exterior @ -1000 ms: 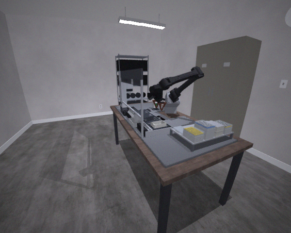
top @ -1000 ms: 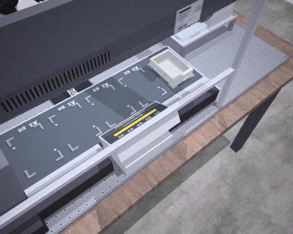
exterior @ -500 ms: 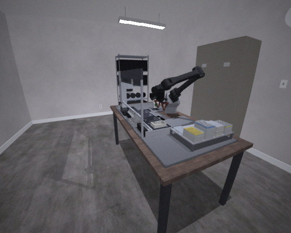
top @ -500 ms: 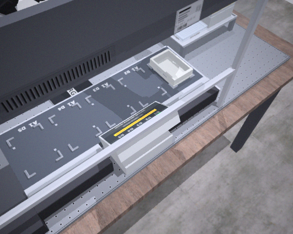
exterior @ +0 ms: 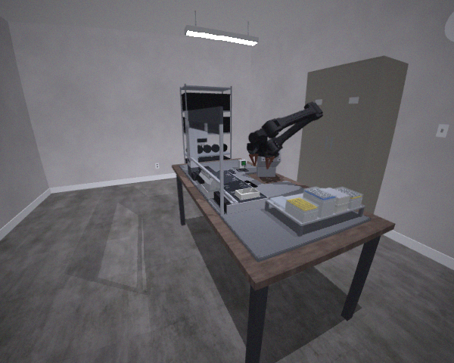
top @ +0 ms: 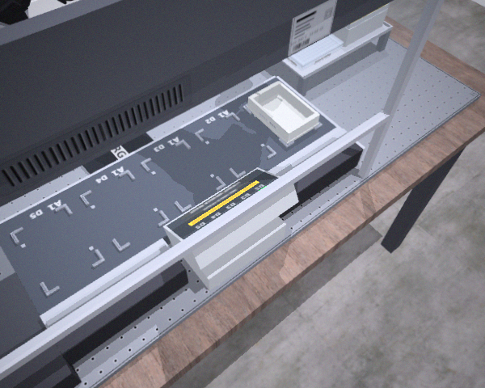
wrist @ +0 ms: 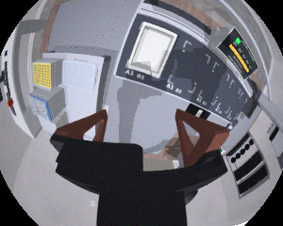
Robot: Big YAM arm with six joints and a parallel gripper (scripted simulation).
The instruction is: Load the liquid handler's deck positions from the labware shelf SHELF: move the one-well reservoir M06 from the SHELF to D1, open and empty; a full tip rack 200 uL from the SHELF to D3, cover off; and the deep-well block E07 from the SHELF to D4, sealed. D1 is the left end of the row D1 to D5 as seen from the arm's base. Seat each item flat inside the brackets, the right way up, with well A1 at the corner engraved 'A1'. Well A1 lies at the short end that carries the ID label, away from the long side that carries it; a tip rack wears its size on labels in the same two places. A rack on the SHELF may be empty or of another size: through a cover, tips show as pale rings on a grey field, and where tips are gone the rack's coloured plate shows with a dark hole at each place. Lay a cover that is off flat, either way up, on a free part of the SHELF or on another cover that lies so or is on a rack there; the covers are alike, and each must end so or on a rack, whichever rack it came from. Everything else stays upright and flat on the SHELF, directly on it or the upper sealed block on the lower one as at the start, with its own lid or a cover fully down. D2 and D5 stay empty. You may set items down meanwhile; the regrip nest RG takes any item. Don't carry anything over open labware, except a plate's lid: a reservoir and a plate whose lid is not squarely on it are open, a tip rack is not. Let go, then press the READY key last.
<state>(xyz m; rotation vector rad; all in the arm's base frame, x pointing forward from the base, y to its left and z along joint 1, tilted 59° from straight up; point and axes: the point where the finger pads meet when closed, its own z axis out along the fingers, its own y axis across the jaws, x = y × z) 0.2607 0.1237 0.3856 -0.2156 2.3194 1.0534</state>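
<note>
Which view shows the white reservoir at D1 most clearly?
The top view: the reservoir sits large inside the D1 brackets, its well visibly open. The wrist view shows it less sharply from above; the exterior view only as a small white box.

The black arm [exterior: 287, 124] rises from its base to a high elbow, then folds back down so the wrist hangs low in front of that base. The hand [exterior: 262, 159] points downward, above the desk [exterior: 321, 249] and apart from it. Its two brown fingers are spread to their widest, with nothing between them.
</note>
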